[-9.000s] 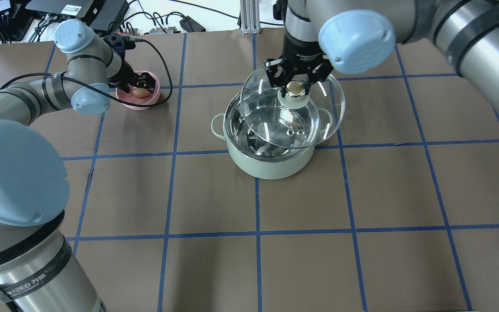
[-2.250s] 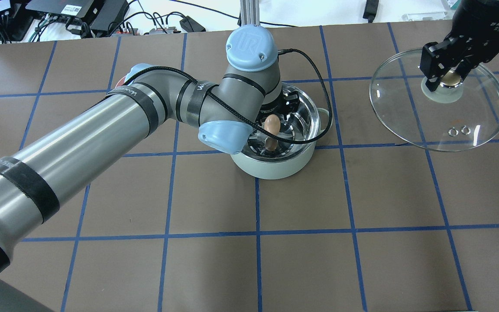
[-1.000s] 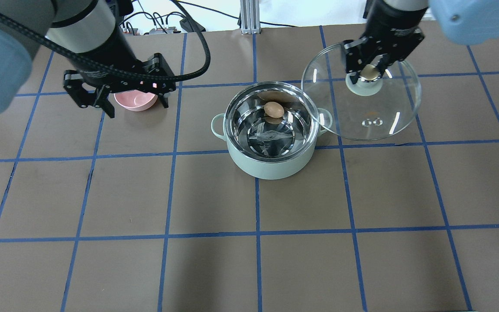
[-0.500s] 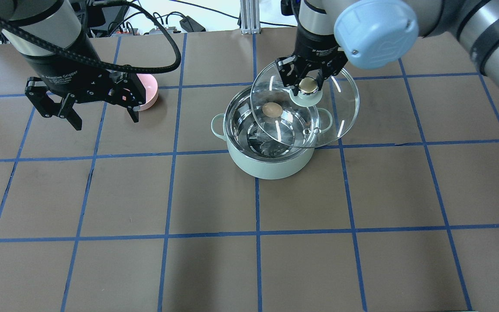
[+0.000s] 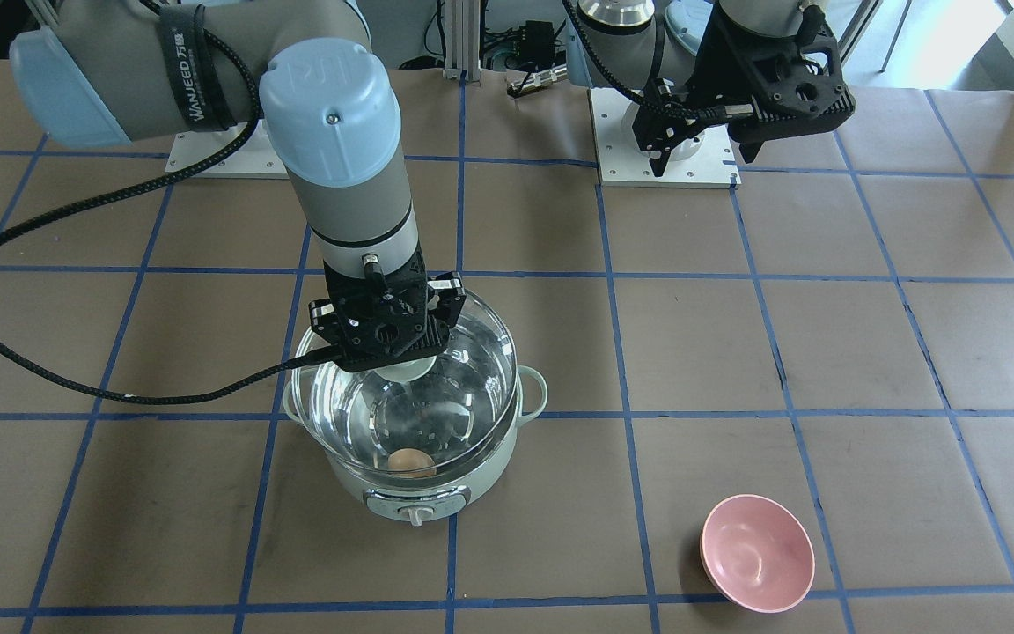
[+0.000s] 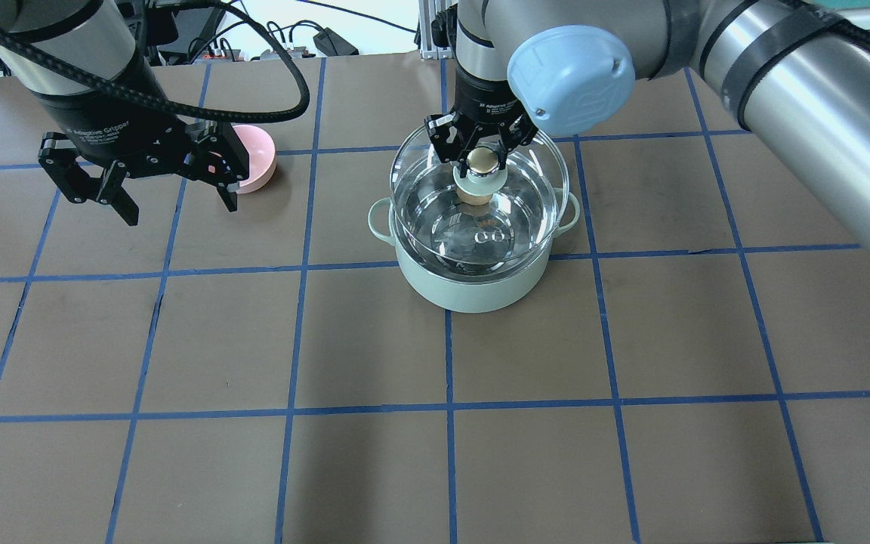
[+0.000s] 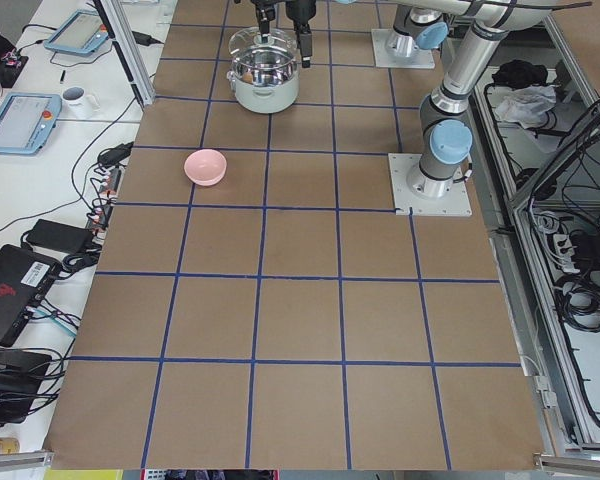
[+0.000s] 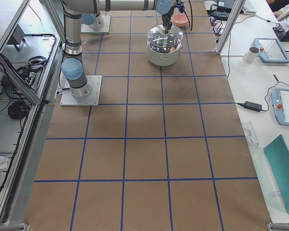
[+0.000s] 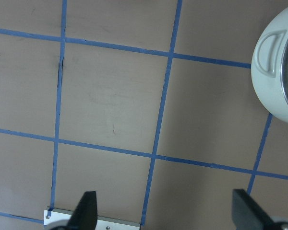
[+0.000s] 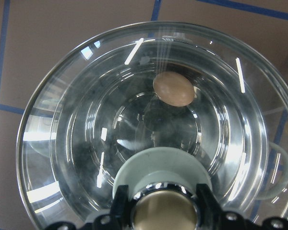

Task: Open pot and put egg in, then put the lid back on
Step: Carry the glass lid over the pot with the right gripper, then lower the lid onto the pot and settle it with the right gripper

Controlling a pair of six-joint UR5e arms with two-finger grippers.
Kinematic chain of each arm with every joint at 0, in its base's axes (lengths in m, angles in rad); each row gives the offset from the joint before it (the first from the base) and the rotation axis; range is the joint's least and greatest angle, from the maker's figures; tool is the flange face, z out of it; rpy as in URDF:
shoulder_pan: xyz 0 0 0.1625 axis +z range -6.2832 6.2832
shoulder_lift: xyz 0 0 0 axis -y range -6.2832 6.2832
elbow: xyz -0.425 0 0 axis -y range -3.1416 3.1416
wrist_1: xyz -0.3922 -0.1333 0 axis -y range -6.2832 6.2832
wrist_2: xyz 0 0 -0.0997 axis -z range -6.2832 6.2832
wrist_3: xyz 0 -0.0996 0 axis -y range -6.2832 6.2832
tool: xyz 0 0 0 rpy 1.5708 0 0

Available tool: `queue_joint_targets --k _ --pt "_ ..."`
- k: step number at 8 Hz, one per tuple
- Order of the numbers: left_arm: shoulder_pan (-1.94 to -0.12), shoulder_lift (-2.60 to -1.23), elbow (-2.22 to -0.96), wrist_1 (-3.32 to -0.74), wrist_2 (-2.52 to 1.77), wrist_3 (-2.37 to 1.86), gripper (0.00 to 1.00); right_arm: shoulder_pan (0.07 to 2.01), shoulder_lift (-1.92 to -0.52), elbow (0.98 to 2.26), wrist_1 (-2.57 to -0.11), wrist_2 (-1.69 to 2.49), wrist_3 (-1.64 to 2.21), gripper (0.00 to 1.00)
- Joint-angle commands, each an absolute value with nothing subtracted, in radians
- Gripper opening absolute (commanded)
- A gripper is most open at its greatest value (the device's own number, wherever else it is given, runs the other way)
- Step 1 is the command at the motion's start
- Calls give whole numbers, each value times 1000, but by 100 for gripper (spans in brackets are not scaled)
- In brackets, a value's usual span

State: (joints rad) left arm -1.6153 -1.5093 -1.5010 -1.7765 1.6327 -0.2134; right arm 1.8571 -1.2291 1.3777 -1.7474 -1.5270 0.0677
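The mint-green pot [image 6: 473, 291] stands mid-table with the tan egg [image 5: 410, 461] lying on its steel bottom; the egg also shows through the glass in the right wrist view [image 10: 173, 89]. My right gripper [image 6: 482, 157] is shut on the gold knob [image 10: 165, 211] of the glass lid [image 6: 537, 170]. It holds the lid over the pot's mouth, nearly centred; whether the lid rests on the rim I cannot tell. My left gripper [image 6: 182, 211] is open and empty, raised over the table left of the pot.
An empty pink bowl [image 6: 257, 155] stands left of the pot; it also shows in the front view [image 5: 758, 563]. The pot's left handle [image 9: 271, 48] shows in the left wrist view. Cables and boxes lie beyond the table's far edge.
My right gripper has carried the lid leftward from beside the pot to over its mouth, and lower. My left gripper has risen high over the table and is open.
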Motion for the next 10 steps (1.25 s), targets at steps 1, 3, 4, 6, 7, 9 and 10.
queue_joint_targets --k 1,3,4,6,7,9,10 --pt "-1617 -1509 -1503 -1776 1635 -213 100 1864 -1197 1374 -1755 -1512 81 0" --pt "-1618 -1509 -1505 -1776 1635 -213 100 1864 -1181 1376 -1758 -1512 72 0" --pt "-1618 -1509 -1505 -1776 1635 -213 100 1864 -1181 1379 -1758 -1511 72 0" --pt "-1617 -1508 -1505 -1778 1637 -213 100 1864 -1170 1387 -1759 -1499 69 0" --pt "-1618 -1508 -1505 -1776 1637 -213 100 1864 -1169 1390 -1756 -1508 68 0" --pt "-1618 -1508 -1506 -1778 1637 -213 100 1864 -1166 1399 -1749 -1511 67 0" --pt "-1618 -1508 -1505 -1778 1637 -213 100 1864 -1166 1397 -1752 -1511 67 0"
